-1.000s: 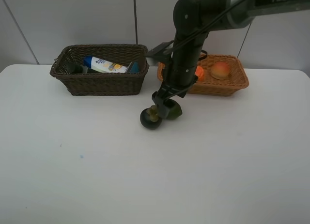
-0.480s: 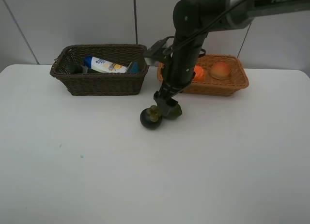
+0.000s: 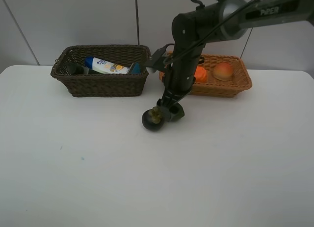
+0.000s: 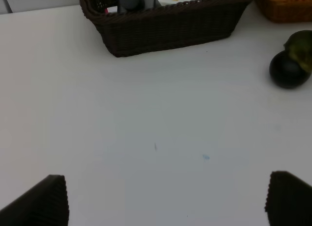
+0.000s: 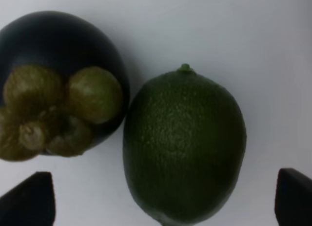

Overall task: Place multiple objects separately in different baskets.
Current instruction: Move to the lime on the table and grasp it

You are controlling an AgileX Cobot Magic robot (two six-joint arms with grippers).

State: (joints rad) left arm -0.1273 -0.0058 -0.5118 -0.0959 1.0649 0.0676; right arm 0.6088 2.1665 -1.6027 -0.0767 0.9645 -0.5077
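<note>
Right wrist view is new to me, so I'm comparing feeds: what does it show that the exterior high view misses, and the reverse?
Only the right wrist view: the lime with its pebbled skin and stem nub, the lobes of the cap on the mangosteen, and the right gripper open, fingertips wide apart. Only the exterior high view: the dark basket with a white bottle, the tan basket holding an orange and a peach, plus the arm. Both: lime and mangosteen side by side on the white table.

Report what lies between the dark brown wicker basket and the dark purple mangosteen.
Only bare white table between the dark brown basket and the mangosteen, per left wrist view.
</note>
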